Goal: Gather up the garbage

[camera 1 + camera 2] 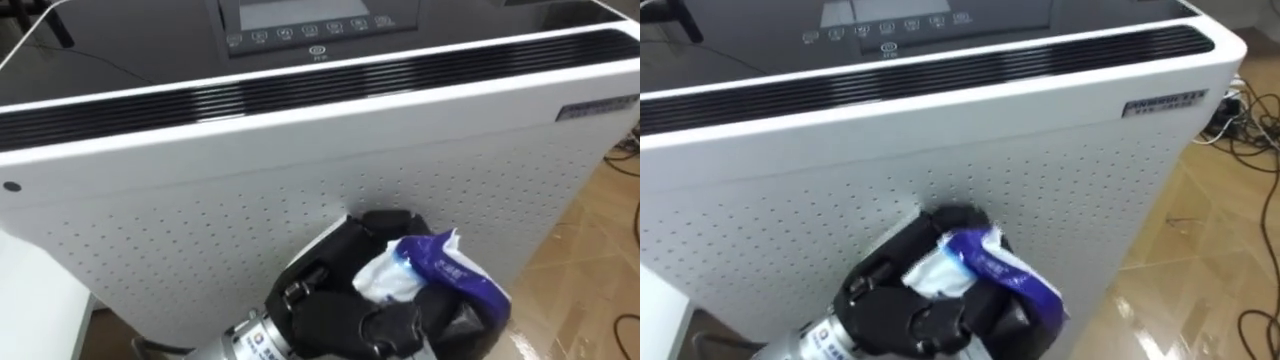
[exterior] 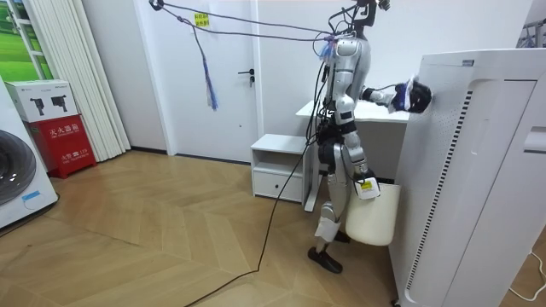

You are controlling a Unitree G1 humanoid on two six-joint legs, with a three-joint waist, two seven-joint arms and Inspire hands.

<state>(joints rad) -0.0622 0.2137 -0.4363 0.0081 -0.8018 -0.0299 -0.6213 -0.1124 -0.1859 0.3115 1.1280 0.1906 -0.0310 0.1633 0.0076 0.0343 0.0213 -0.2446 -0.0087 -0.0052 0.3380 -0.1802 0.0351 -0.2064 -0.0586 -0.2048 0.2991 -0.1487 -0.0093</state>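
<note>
My left hand [image 1: 340, 305] is raised in front of me, its dark fingers curled round a crumpled blue-and-white wrapper [image 1: 445, 268]. It holds the wrapper close against the perforated side of a tall white appliance [image 1: 300, 170]. In the room view I stand upright beside that appliance [image 2: 478, 170] with the left arm stretched toward it and the wrapper [image 2: 415, 95] at chest height. My right hand [image 2: 367, 186] hangs low at my side, and a white bin [image 2: 373, 217] hangs from it just off the floor.
The appliance's dark top has a control panel [image 1: 310, 25] and a long vent slot [image 1: 330, 85]. Behind me stand a white desk [image 2: 358, 115] and a low white drawer unit [image 2: 280, 166]. Wooden floor [image 1: 590, 260] with cables lies to the right.
</note>
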